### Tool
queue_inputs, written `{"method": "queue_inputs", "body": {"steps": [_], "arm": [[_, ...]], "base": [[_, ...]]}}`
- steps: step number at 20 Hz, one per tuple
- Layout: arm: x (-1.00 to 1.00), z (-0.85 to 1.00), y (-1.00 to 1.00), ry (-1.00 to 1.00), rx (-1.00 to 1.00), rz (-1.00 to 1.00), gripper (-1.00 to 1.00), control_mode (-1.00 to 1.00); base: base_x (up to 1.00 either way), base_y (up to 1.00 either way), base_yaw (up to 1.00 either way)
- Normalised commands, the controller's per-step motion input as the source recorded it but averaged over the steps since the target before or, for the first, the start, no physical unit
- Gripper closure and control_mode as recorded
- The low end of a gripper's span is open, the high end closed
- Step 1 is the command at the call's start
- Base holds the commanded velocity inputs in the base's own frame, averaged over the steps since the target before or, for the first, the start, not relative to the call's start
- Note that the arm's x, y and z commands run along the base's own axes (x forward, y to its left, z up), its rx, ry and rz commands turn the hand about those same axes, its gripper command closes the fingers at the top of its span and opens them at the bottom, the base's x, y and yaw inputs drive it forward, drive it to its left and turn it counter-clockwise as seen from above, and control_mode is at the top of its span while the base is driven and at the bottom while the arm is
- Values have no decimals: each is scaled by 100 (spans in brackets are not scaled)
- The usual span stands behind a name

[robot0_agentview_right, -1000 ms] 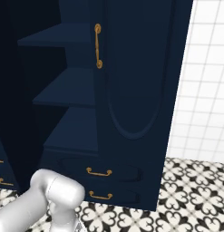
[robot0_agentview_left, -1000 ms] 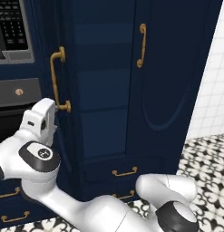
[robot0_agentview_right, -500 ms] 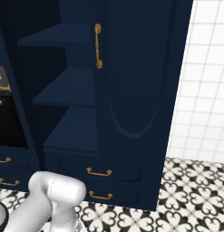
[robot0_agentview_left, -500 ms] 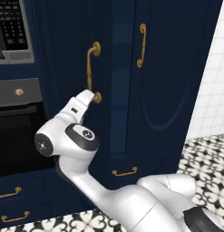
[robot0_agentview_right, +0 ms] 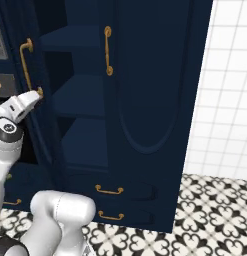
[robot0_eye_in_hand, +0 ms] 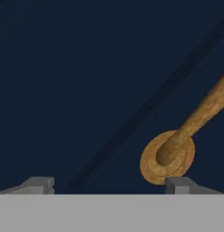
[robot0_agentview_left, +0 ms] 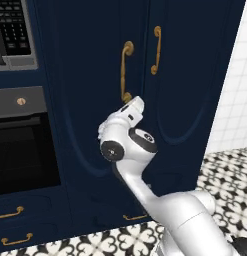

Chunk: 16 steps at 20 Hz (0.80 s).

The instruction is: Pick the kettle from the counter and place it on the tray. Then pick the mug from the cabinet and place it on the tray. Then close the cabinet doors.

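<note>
Left base view: left cabinet door (robot0_agentview_left: pixel 90 95) now sits nearly flush with the right cabinet door (robot0_agentview_left: pixel 195 75); half a second ago its handle stood further left, a second ago further still.
Right base view: a dark gap remains between the two doors, bare shelves (robot0_agentview_right: pixel 80 95) visible through it, so the left door is not fully shut.
Gripper: gripper (robot0_agentview_left: pixel 130 107) rests at the lower end of the left door's gold handle (robot0_agentview_left: pixel 126 70); in the hand view its jaws stand wide, with the handle's round base plate (robot0_eye_in_hand: pixel 167 156) just above one fingertip (robot0_eye_in_hand: pixel 177 183); nothing held.
Change: arm has swung rightward with the door, pushing it rather than gripping it.
Cabinet: dark navy, shelves empty of the mug where visible.
Meaning: judged last step; the right door appears closed, the left needs a final push.
</note>
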Motion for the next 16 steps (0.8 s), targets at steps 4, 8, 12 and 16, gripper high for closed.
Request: {"method": "queue_inputs", "body": {"steps": [4, 8, 12, 16], "arm": [[98, 0, -47, -4, 17, 0, -100, -100], [100, 0, -18, 1, 11, -9, -100, -100], [100, 0, -16, 0, 12, -4, -100, -100], [100, 0, -13, 0, 12, 0, -100, -100]], "base": [[0, 0, 0], [0, 0, 0], [0, 0, 0], [0, 0, 0]]}}
